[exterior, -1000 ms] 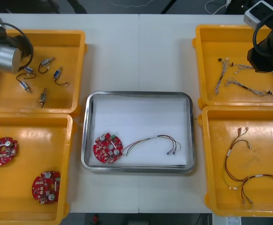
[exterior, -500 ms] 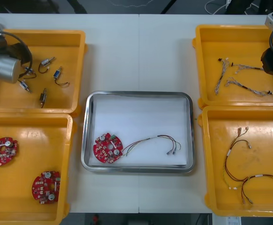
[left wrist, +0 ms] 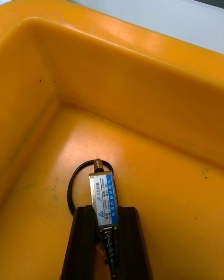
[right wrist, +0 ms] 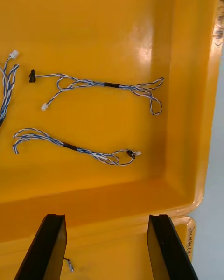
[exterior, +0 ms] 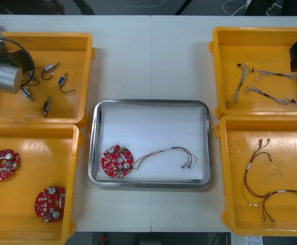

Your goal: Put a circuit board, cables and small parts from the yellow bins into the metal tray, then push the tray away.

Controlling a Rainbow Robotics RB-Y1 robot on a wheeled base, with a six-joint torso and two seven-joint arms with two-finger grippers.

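A small metal part [left wrist: 103,198] is being clamped lengthwise by the left gripper [left wrist: 108,224], the right gripper [right wrist: 106,221] being held open above blue-and-white cables [right wrist: 111,85].

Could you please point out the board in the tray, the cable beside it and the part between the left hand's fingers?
board [exterior: 117,162]: front view, its red middle.
cable [exterior: 165,150]: front view, its middle stretch.
part [left wrist: 103,198]: left wrist view, its white label.

My left gripper [left wrist: 107,209] is clamping the blue-labelled small metal part [left wrist: 102,193], its black fingers [left wrist: 84,235] on either side of the part's spring end. In the front view, my silver left arm [exterior: 1,76] is hiding this grip. In the right wrist view, one twisted blue and white cable [right wrist: 6,81] is running off the picture's edge.
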